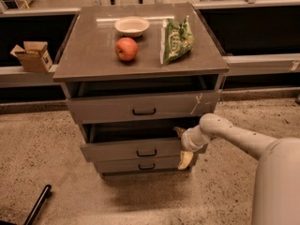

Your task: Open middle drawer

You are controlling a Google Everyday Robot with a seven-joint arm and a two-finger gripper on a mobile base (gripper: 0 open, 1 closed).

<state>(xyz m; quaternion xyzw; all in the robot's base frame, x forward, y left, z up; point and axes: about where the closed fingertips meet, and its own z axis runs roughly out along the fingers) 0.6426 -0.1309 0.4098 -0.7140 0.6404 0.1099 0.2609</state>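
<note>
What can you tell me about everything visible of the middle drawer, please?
The middle drawer is a plain grey flat front with a small dark loop handle at centre. It sits level, pulled partly out of the cabinet, a dark gap open above it. The gripper is at its right end.

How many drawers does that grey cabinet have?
3, stacked. The top drawer is the largest and sits slightly pulled out. The middle drawer is also partly out, with the robot's gripper at its right end. The bottom drawer is the lowest and narrowest.
</note>
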